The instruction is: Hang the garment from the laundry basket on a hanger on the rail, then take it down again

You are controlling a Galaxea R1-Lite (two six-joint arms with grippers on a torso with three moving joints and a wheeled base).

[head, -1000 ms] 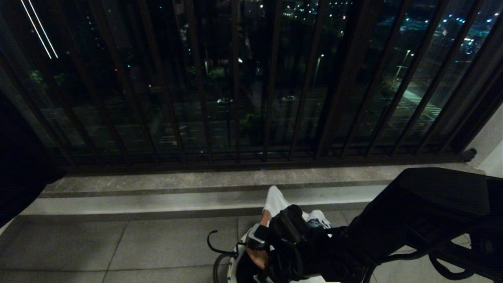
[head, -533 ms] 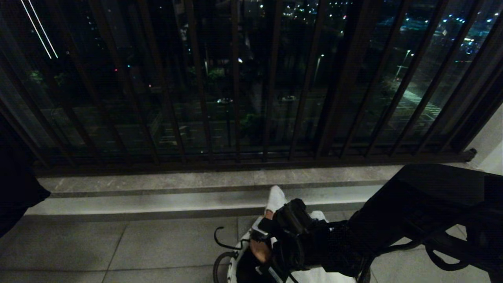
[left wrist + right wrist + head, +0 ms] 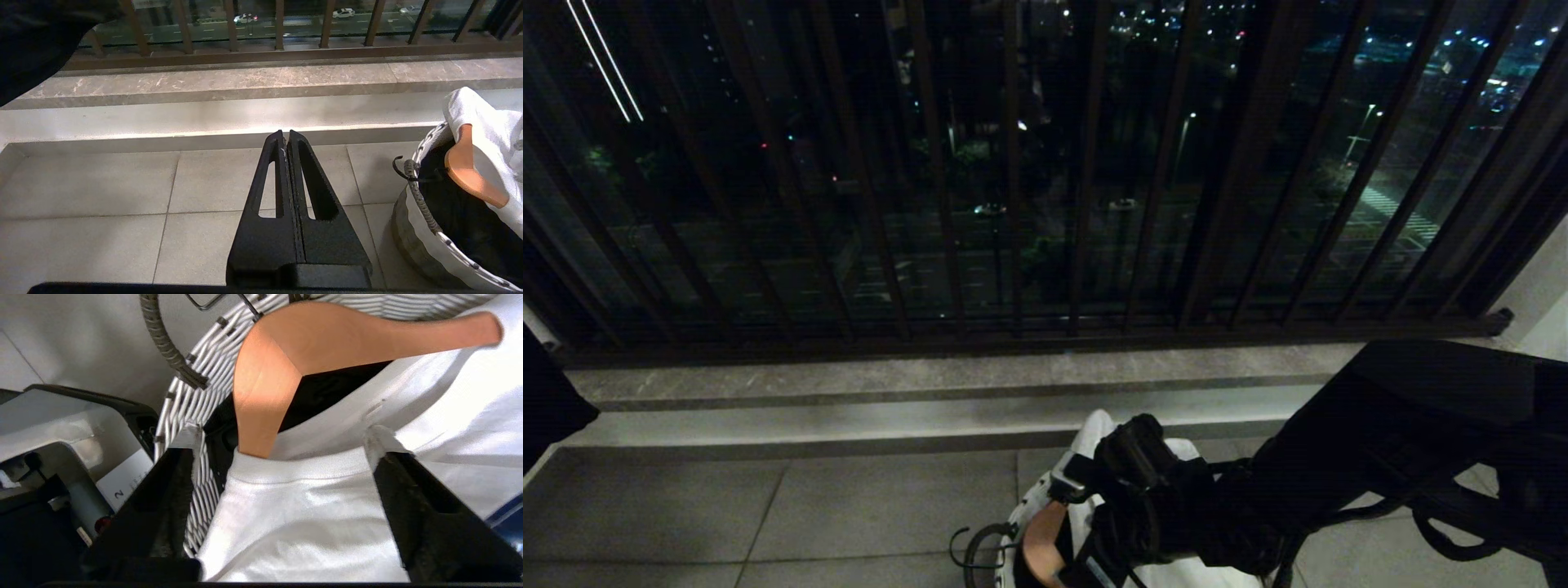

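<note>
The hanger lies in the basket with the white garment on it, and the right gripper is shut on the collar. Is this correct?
Not quite: the right gripper is open, its fingers standing either side of the garment's collar, as the right wrist view shows. The hanger does lie in the basket with the garment on it.

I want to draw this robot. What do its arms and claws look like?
Both claws are black. The left claw has two long, pointed fingers, each with a slot cut through it. The right claw has rough black fingers with pale tips. The right arm is bulky and black, with black cables looping beneath it and a small grey block near the wrist.
</note>
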